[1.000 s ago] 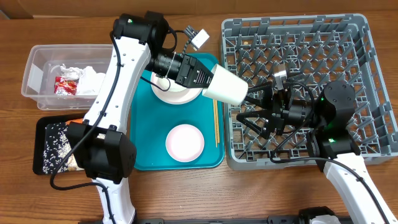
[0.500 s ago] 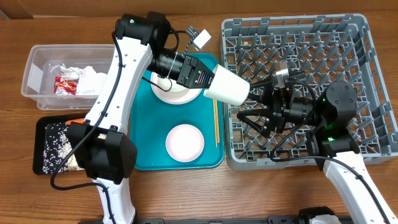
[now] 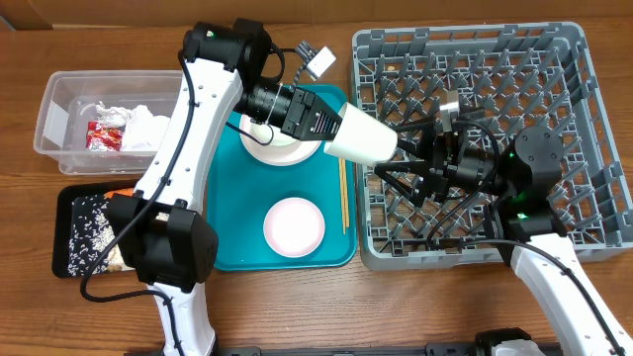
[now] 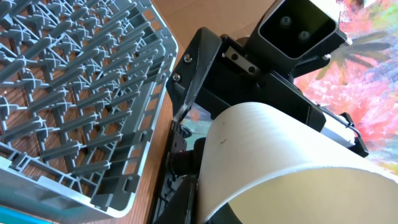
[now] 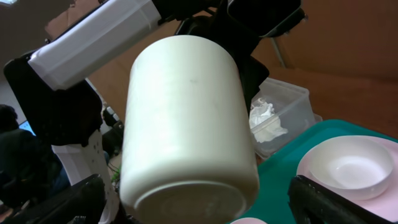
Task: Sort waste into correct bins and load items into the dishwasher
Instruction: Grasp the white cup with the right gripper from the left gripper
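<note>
One white cup (image 3: 361, 140), held by L gripper (image 3: 331, 126), R gripper (image 3: 389, 154) wide, red wrapper (image 3: 104, 135) print unreadable

White cup (image 3: 361, 140): plain, tapered, carried on its side off the table. Rim end was clamped in the left gripper (image 3: 334, 127). Base faced the right gripper (image 3: 396, 156), between its wide-spread fingers; contact not discernible.

Grey pegged dish rack (image 3: 584, 59) lay beneath the right gripper.

Chopsticks (image 3: 343, 193) lay flat below the cup, just ahead of the right gripper's tips.

Plate (image 3: 255, 148), carrying one bowl (image 5: 348, 165), sat under the left gripper. Second bowl (image 3: 294, 224) sat upright, apart from both grippers.

Clear tub (image 3: 49, 104), well behind the left gripper, held napkins (image 3: 143, 124) and a red wrapper (image 3: 104, 135). Black tray (image 3: 64, 213) beside it held scraps (image 3: 94, 232).
</note>
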Action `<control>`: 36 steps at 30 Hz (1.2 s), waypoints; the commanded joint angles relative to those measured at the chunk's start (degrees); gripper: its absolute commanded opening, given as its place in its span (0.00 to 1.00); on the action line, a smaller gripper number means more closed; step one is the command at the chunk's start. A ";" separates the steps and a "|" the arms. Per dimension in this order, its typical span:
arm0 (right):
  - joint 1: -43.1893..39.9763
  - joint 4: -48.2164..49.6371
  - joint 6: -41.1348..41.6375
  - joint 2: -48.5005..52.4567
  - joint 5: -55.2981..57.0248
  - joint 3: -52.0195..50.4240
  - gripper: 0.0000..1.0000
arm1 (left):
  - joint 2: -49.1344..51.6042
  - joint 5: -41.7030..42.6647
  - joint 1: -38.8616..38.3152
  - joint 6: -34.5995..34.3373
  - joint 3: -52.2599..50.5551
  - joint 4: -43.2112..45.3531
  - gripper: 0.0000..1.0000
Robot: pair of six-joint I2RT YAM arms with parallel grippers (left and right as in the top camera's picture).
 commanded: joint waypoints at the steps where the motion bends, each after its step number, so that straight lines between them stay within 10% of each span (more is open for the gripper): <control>1: 0.42 0.59 -0.07 0.57 0.28 1.29 0.94 | 0.17 0.68 -0.50 2.58 0.79 0.31 0.06; 36: 5.40 8.04 -0.11 0.61 1.46 1.29 0.53 | 0.17 -1.09 -0.46 2.54 0.79 1.40 0.23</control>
